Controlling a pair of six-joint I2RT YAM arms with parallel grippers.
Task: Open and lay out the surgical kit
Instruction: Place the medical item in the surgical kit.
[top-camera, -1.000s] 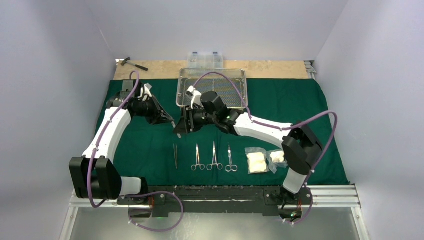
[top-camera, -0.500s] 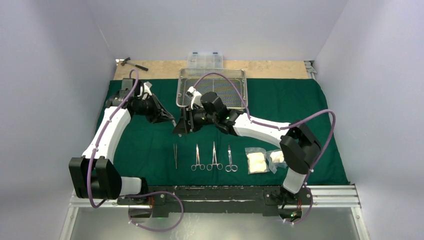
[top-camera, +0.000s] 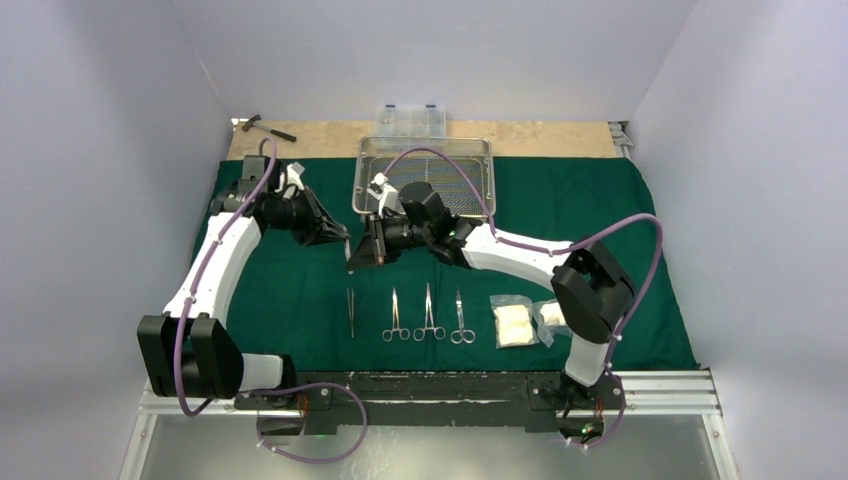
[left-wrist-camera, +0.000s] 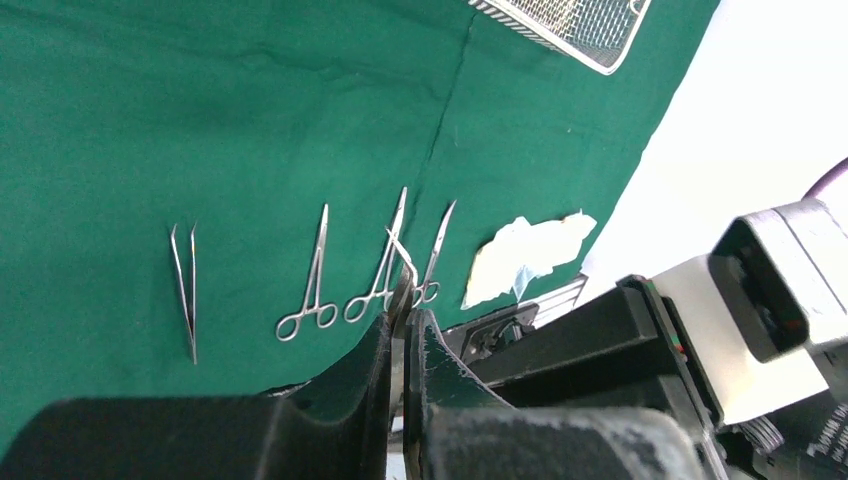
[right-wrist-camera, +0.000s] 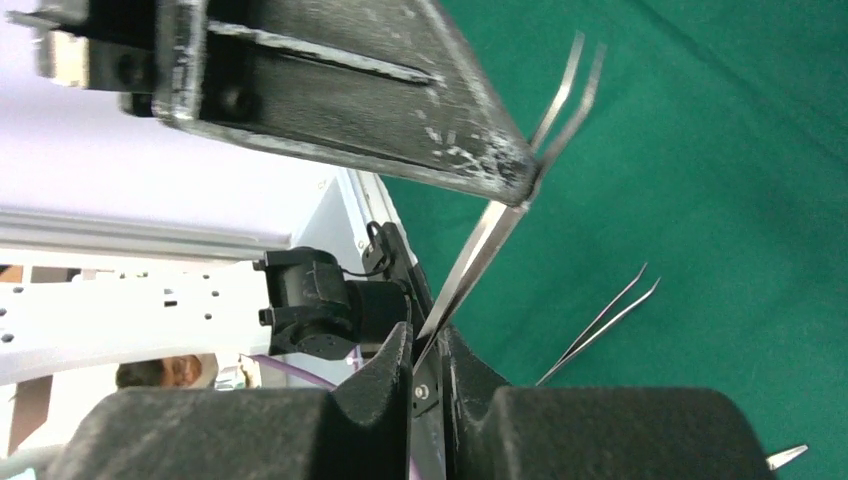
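Right hand (top-camera: 352, 258) edged left holding tweezers (right-wrist-camera: 480, 240); four instruments (top-camera: 428, 315) lie arrayed.

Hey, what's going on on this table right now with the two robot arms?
The two arms meet over the green cloth with the held tweezers between them. The right gripper is shut on one end and the left gripper is shut on them too, which looks like a handover. Laid in a row near the arms' bases are a second tweezers, three scissors-like instruments and the gauze packets. The mesh tray sits at the far side.
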